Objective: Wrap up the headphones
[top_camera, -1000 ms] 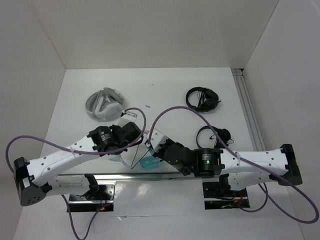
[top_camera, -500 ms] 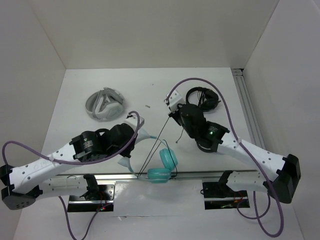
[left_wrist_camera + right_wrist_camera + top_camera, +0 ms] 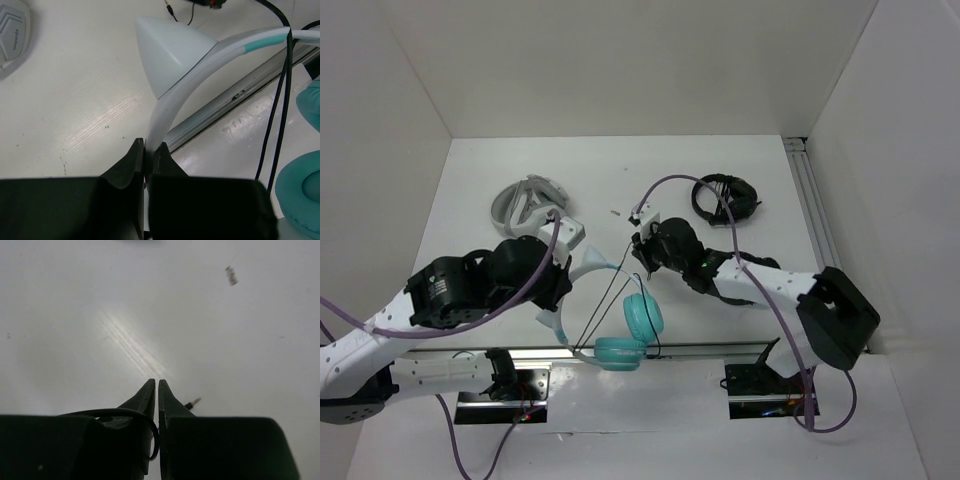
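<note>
The headphones have two teal ear cups [image 3: 643,316] and a thin white headband [image 3: 592,266]. They are held up over the table's front edge. My left gripper [image 3: 563,290] is shut on the headband [image 3: 172,97], with the cups [image 3: 300,200] hanging at the right of the left wrist view. The thin black cable [image 3: 610,305] runs taut from the cups up to my right gripper [image 3: 639,264]. My right gripper [image 3: 157,385] is shut on the cable [image 3: 152,432] near its end. The plug tip [image 3: 193,402] sticks out beside the fingers.
Bulky grey-white headphones [image 3: 528,207] lie at the back left and show in the left wrist view [image 3: 12,30]. Black headphones [image 3: 725,195] lie at the back right. A small scrap [image 3: 616,212] lies mid-table. A metal rail [image 3: 812,200] runs along the right side.
My right gripper came down and a little back over the mid-table, with the cable taut. My left gripper raised the headband.
</note>
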